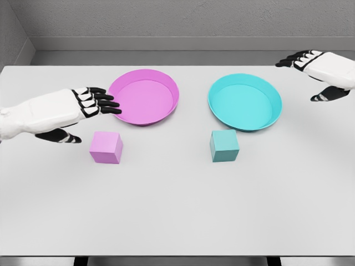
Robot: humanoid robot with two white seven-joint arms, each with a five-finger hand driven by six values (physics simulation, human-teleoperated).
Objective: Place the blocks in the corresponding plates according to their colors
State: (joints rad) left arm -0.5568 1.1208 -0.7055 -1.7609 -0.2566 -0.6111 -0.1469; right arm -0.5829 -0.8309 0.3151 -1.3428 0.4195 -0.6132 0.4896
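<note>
A pink block (106,147) lies on the white table just in front of the pink plate (145,98). Right of it, a teal block (224,146) sits in front of the cyan plate (244,102). My left hand (91,113) hovers up and to the left of the pink block, fingers spread toward the pink plate's left rim, thumb below, holding nothing. My right hand (310,75) hangs open at the far right, beyond the cyan plate and well away from the teal block. Both plates hold nothing.
The white table (177,210) stretches wide toward its front edge. A grey wall and floor strip lie behind its far edge.
</note>
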